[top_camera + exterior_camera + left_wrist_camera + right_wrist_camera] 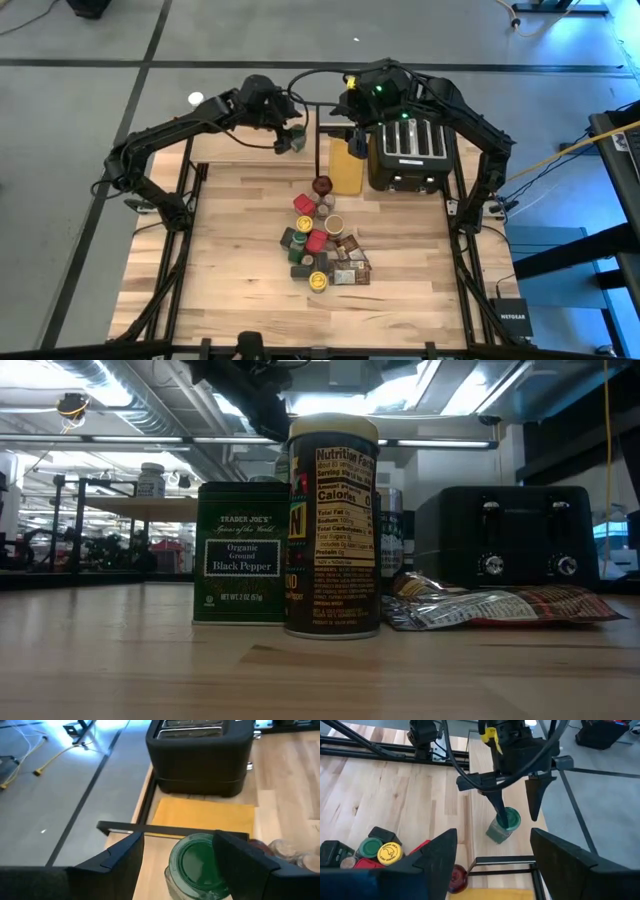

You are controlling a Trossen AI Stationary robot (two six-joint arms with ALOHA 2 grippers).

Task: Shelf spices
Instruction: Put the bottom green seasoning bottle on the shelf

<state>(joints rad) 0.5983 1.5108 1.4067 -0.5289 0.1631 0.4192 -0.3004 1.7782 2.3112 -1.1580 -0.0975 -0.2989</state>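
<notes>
Green-lidded jar sits on the shelf near its edge, left gripper spread around it, not pinching — a nudge could topple it (right gripper waits spread nearby).

The green tin read "Trader Joe's, Organic Ground Black Pepper". The dark jar carried a "Nutrition Facts" panel with "Calories". A black box beside the table read "NETGEAR".
</notes>
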